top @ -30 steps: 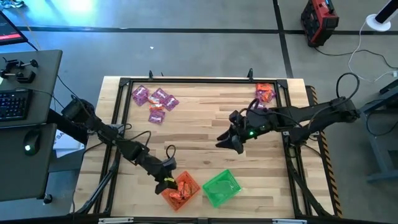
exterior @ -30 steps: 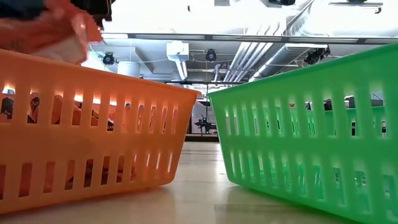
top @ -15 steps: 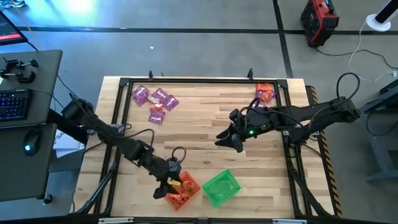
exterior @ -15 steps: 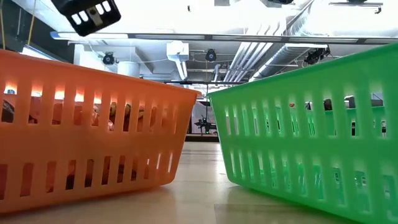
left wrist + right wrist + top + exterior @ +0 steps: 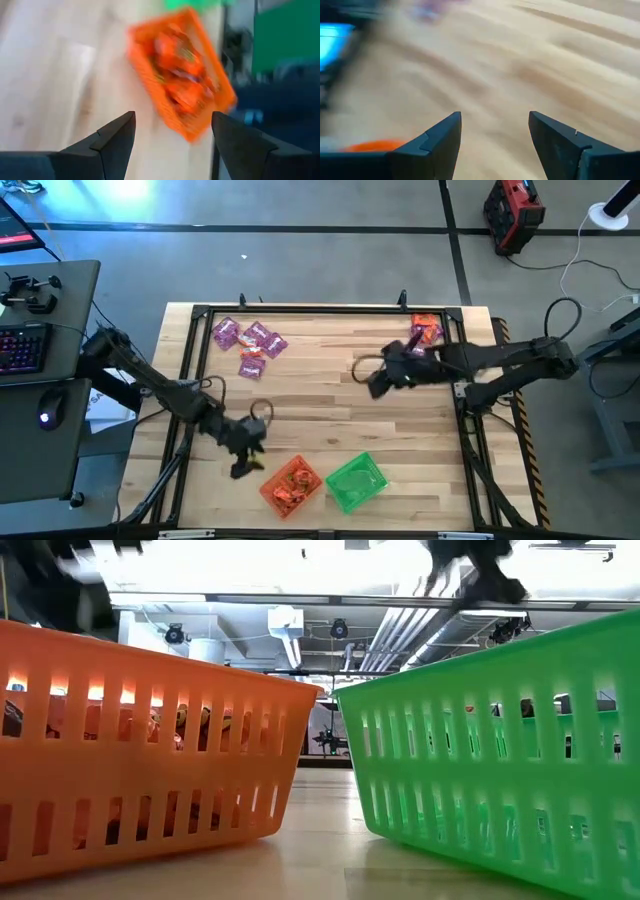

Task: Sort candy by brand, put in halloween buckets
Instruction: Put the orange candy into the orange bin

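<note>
The wooden table (image 5: 330, 395) is bare through its middle, with a dark frame rail (image 5: 325, 309) running along its edges. At lower centre of the high view the orange bucket (image 5: 291, 485) (already holding orange-red candy (image 5: 182, 75)) sits just beside the green bucket (image 5: 356, 481). The left gripper (image 5: 243, 463), jaws apart and empty, hangs just left of the orange bucket. The right gripper (image 5: 378, 383), jaws also apart and empty, is right of centre, near the orange-red packets (image 5: 426, 330) at upper right. Purple packets (image 5: 250, 343) lie upper left.
</note>
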You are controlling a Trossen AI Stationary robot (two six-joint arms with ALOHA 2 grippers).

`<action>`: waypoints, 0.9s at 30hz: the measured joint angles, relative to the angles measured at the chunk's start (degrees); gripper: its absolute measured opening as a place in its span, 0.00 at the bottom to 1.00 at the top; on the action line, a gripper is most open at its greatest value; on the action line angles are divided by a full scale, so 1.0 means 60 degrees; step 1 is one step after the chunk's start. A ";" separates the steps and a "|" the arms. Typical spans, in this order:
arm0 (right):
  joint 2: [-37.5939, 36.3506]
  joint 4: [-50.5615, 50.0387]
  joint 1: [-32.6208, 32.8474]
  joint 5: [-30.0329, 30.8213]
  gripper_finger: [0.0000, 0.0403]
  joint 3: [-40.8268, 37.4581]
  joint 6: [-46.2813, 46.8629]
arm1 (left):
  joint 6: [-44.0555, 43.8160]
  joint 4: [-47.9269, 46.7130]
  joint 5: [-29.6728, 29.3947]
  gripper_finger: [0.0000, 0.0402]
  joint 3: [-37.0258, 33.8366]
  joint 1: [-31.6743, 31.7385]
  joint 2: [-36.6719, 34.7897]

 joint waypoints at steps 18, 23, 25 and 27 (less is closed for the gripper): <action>0.2133 -0.1084 -0.8602 0.2112 0.56 -0.0012 -0.2333 | -0.0126 0.2054 -0.0774 0.63 -0.1511 0.6298 -0.2968; 0.2629 -0.1099 -0.9280 0.1942 0.56 -0.0018 -0.2009 | 0.0524 0.2055 -0.0500 0.63 -0.1513 0.7452 -0.3523; 0.2837 -0.1099 -0.9353 0.1770 0.56 -0.0018 -0.1604 | 0.0889 0.2140 0.0005 0.63 -0.1511 0.7976 -0.3617; 0.3046 -0.1137 -0.9359 0.1737 0.56 -0.0018 -0.1231 | 0.1262 0.2343 0.0736 0.63 -0.1511 0.8543 -0.3629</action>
